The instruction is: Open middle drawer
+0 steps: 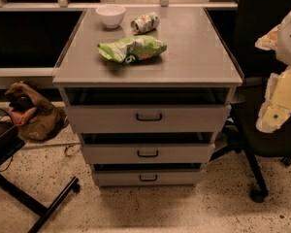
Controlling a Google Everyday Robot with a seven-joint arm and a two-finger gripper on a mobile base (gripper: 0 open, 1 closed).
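So my gripper (274, 111) is way off at the right edge of the view, just a pale cream-and-white lump in front of a black office chair (262, 147), and the frame cuts off most of my arm there. Honestly it's wide open. It's well apart from the cabinet (63, 76) and touching none of it. The middle drawer (189, 154) is the second of three grey fronts, below the centre of the view, with its small dark loop handle (148, 153) in the middle of the front. There's a dark strip above that front, and I can't tell if it's shadow under the top drawer (199, 119) or the drawer sitting slightly out. Same story with the strip above the bottom drawer (179, 178), the slimmest one, down by the speckled floor (150, 210). On top of the cabinet there's a white bowl (110, 15) at the back, a crushed can (145, 23) lying just to its right, and a green snack bag (132, 49) nearer the front, print unreadable. Left of the cabinet a brown bag (36, 118) slumps on the floor with something dark on it I can't make out, and a black stand (39, 205) is chopped by the left edge.
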